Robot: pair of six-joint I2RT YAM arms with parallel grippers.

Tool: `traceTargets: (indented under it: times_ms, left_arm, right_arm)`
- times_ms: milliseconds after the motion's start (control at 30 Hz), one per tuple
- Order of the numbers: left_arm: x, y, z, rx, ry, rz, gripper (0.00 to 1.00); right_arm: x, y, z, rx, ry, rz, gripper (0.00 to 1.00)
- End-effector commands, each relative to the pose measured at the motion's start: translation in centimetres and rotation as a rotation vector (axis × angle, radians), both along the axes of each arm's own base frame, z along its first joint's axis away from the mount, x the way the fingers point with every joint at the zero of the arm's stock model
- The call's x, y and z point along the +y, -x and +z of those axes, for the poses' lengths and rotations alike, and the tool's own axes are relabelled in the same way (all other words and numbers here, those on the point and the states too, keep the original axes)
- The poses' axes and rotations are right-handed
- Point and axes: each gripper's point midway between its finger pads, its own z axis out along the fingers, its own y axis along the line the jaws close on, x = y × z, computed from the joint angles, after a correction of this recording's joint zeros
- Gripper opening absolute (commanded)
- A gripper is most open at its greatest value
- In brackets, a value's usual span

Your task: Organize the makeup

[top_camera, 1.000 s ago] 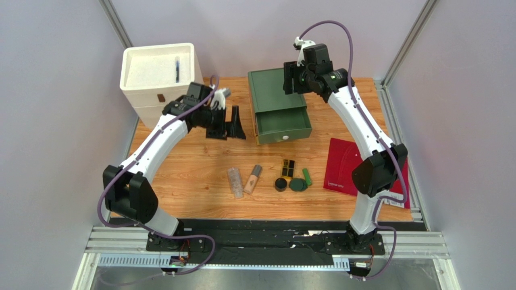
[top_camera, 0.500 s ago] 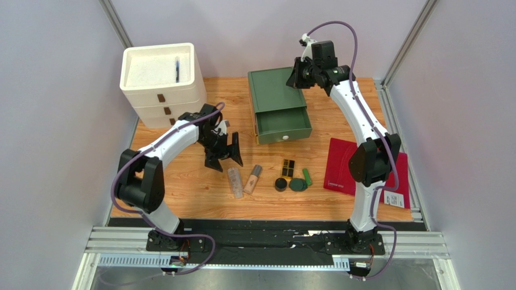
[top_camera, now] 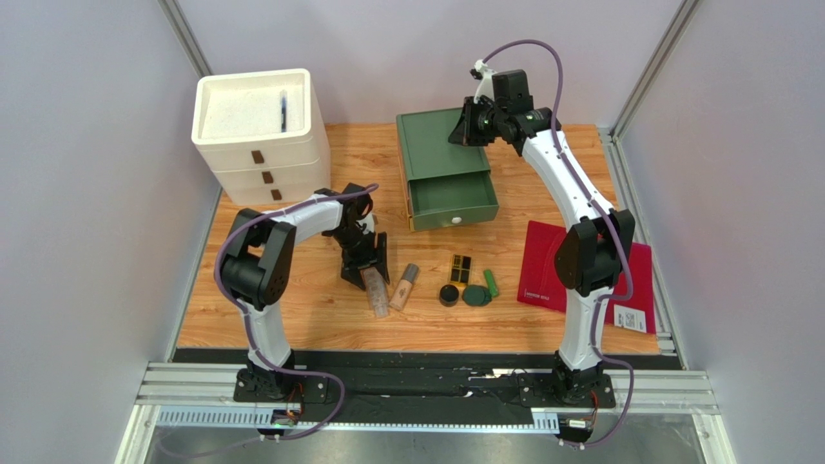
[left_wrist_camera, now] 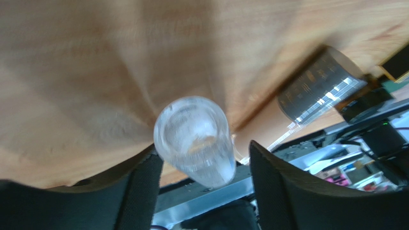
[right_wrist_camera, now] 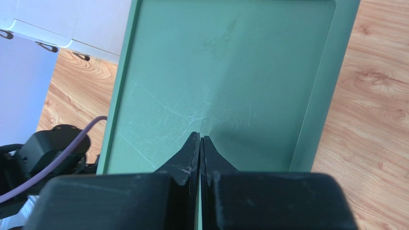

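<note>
The makeup lies in a loose row on the wooden table: a clear tube [top_camera: 376,293], a beige tube [top_camera: 405,286], a black-and-gold case [top_camera: 461,267], a round black jar [top_camera: 448,295], a dark green compact [top_camera: 475,296] and a bright green stick [top_camera: 491,282]. My left gripper [top_camera: 363,271] is down at the clear tube's far end. In the left wrist view the clear tube [left_wrist_camera: 194,141] sits between the fingers of the left gripper [left_wrist_camera: 204,153], against the left one, with a gap to the right one. My right gripper [right_wrist_camera: 199,139] hangs shut and empty over the green box's top [right_wrist_camera: 230,72].
The green box [top_camera: 441,145] stands at the back with its drawer [top_camera: 451,198] pulled out. A white drawer unit [top_camera: 254,116] fills the back left corner. A flat dark red folder [top_camera: 552,266] lies to the right of the makeup.
My left arm swung from beside the white drawers down to the clear tube, and its jaws narrowed around it. My right gripper shut and shifted slightly over the green box.
</note>
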Motion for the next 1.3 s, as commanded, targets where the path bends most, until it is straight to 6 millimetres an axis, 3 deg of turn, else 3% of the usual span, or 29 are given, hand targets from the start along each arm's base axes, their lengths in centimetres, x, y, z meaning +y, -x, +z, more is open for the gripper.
traceTargets:
  times_ms: [0,167,200,233,367,433,533,567,667,733,867,1033,1133,1267]
  left_arm:
    - [-1.2,-0.2,-1.8,0.029,0.013,-0.024,0.64]
    - [-1.1,0.6,-3.3,0.080,-0.024,-0.052,0.34]
    - [-0.9,0.8,-3.4,0.086,-0.028,-0.055,0.12]
    - [-0.7,0.8,-3.4,0.079,-0.043,-0.057,0.00]
    - [0.1,0.7,-1.8,0.038,-0.072,-0.079,0.00]
    - [0.2,-0.5,0.1,-0.035,-0.076,-0.091,0.00]
    - [0.3,-2.7,3.7,-0.166,-0.089,-0.122,0.00]
    - [0.5,-3.8,5.8,-0.227,-0.100,-0.124,0.00]
    - [2.0,-5.7,8.7,-0.348,-0.180,-0.152,0.00]
    - [1.9,-8.1,13.0,-0.505,-0.181,-0.156,0.00]
    - [2.0,-10.8,18.0,-0.695,-0.185,-0.146,0.00]
    - [0.9,-13.9,24.2,-0.974,-0.142,-0.140,0.00]
    - [-0.1,-15.1,26.6,-1.084,-0.113,-0.153,0.00]
    - [-3.3,-16.0,29.7,-1.180,-0.004,-0.200,0.00]
  right_arm:
    - [0.5,-0.5,0.3,-0.016,-0.024,0.014,0.00]
    - [0.4,-0.6,-0.1,-0.006,-0.026,0.017,0.00]
    - [0.2,-0.7,-0.2,-0.004,-0.027,0.015,0.00]
    - [0.2,-0.7,-0.3,-0.001,-0.026,0.017,0.00]
    - [0.3,-0.7,-0.6,0.009,-0.031,0.021,0.00]
    - [0.4,-0.7,-0.7,0.010,-0.032,0.025,0.00]
    - [0.5,-0.7,-0.9,0.015,-0.032,0.026,0.00]
    - [0.5,-0.7,-0.8,0.014,-0.035,0.029,0.00]
    - [0.6,-0.7,-0.8,0.020,-0.043,0.037,0.00]
    - [0.6,-0.7,-1.0,0.027,-0.048,0.043,0.00]
    - [0.9,-0.7,-1.4,0.044,-0.054,0.051,0.00]
    - [1.1,-0.7,-2.0,0.067,-0.066,0.056,0.00]
    - [1.1,-0.7,-2.1,0.073,-0.064,0.057,0.00]
    - [1.2,-0.6,-2.5,0.088,-0.068,0.063,0.00]
